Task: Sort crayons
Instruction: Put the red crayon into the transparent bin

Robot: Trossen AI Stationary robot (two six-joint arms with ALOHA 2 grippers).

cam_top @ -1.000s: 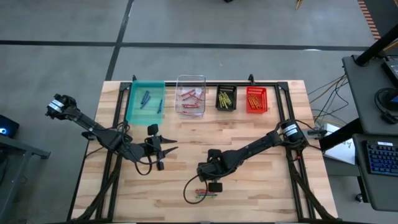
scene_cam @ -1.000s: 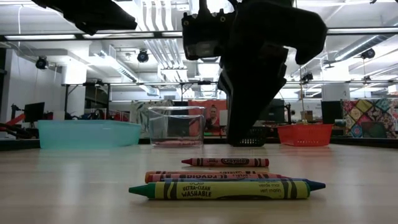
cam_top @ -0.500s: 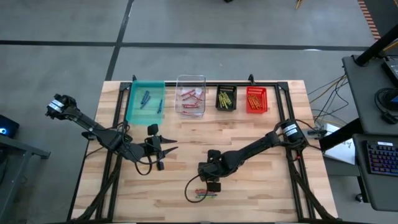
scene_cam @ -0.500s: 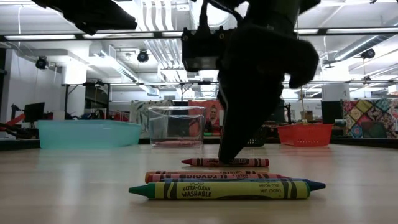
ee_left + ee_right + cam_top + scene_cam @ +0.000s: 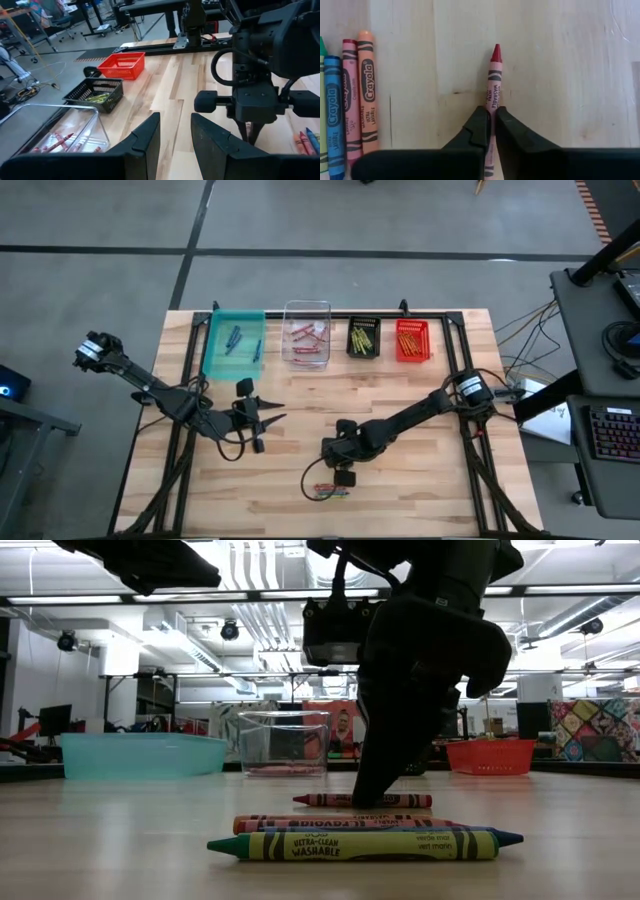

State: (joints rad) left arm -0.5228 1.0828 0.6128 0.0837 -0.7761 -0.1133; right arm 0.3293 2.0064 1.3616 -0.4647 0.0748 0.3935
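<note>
Mostly sorted: crayons already in four bins at far edge of wooden surface. Right gripper pinched shut on red crayon lying apart from remaining cluster. Left gripper idle, half-open, empty.

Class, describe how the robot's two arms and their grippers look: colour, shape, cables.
Both arms are dark, slim and jointed, each with a black cable looping beside it. The left gripper has two tapering, pointed black fingers. The right gripper has similar dark wedge-shaped fingers, under a boxy black wrist block.
</note>
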